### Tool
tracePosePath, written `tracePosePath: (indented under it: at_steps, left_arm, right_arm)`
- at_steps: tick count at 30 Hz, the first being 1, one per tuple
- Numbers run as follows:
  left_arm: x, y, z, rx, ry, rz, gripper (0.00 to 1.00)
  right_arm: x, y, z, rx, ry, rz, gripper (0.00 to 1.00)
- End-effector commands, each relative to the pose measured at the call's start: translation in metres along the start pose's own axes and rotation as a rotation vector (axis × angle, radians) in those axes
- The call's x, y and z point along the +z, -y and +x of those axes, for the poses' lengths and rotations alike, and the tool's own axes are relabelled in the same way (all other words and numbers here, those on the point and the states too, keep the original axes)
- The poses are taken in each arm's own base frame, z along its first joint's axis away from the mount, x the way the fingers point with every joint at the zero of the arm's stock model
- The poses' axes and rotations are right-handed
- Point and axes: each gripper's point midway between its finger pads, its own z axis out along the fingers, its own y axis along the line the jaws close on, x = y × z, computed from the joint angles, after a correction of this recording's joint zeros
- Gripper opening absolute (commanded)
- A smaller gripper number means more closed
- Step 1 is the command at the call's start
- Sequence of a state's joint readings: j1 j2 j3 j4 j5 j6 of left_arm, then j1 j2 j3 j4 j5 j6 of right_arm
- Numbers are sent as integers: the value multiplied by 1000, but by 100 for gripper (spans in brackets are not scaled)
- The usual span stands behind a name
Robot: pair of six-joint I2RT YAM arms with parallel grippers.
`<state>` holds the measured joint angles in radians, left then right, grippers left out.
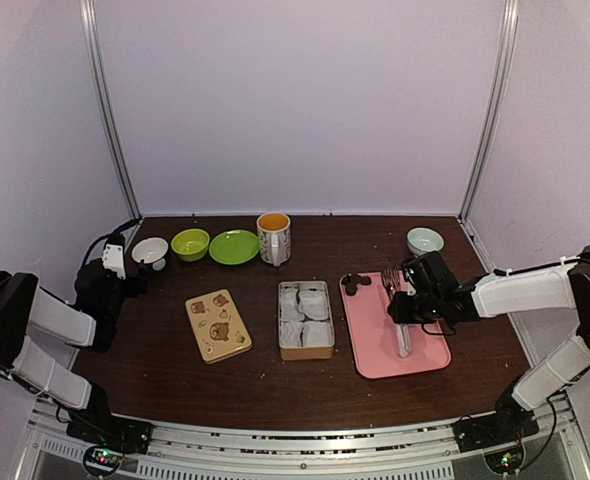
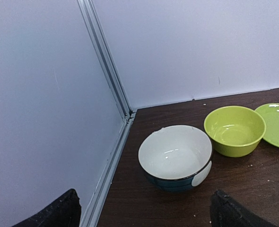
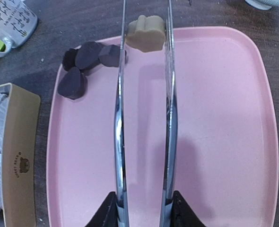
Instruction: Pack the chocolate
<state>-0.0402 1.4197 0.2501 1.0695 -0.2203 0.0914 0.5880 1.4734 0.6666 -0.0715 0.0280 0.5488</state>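
Note:
My right gripper (image 3: 143, 208) is shut on a pair of metal tongs (image 3: 119, 118), one finger pressing on each arm. The tong tips flank a light tan chocolate (image 3: 145, 34) at the far edge of the pink tray (image 3: 215, 118). Several dark brown chocolates (image 3: 90, 59) lie in a cluster on the tray's far left corner, left of the tongs. In the top view the right gripper (image 1: 405, 305) hovers over the tray (image 1: 380, 350) with the chocolates (image 1: 352, 283) to its left. My left gripper (image 2: 144, 213) is open and holds nothing, back by the left wall.
A tan tin (image 1: 306, 319) lined with white paper cups stands left of the tray, its bear-printed lid (image 1: 218, 325) further left. A white bowl (image 2: 175, 153), green bowl (image 2: 234, 130), green plate (image 2: 276, 125), mug (image 1: 273, 238) and pale bowl (image 1: 424, 240) line the back.

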Motion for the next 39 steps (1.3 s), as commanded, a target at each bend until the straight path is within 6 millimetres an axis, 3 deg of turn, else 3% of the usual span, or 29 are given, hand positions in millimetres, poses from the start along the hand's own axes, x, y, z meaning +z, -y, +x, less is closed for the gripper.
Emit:
tracePosePath:
  at_steps: [1,10,16,20,24,27,39]
  left_arm:
    - [3,-4,-16,-21,58,-10,98]
    - [3,-4,-17,-22,59,-10,98]
    - [3,-4,-16,-22,58,-8,98]
    - [3,-4,-16,-22,58,-8,98]
    - [3,-3,-16,-22,59,-7,98]
    - [3,-4,-16,-22,59,-8,98]
    - [3,-4,-16,-22,59,-10,98]
  right_arm:
    - [-19,-21,-25,-8,142,-125,28]
    - [-67,-61,-25,-133,278,-358,29]
    - [-81,-73,-22,-184,299,-394,30]
    - [-91,-101,-12,-277,267,-504,30]
    - [-89,-129,-2,-369,188,-535,28]
    - [-83,-138,1,-399,138,-510,28]
    - [-56,-137,21,-468,-20,-374,28]
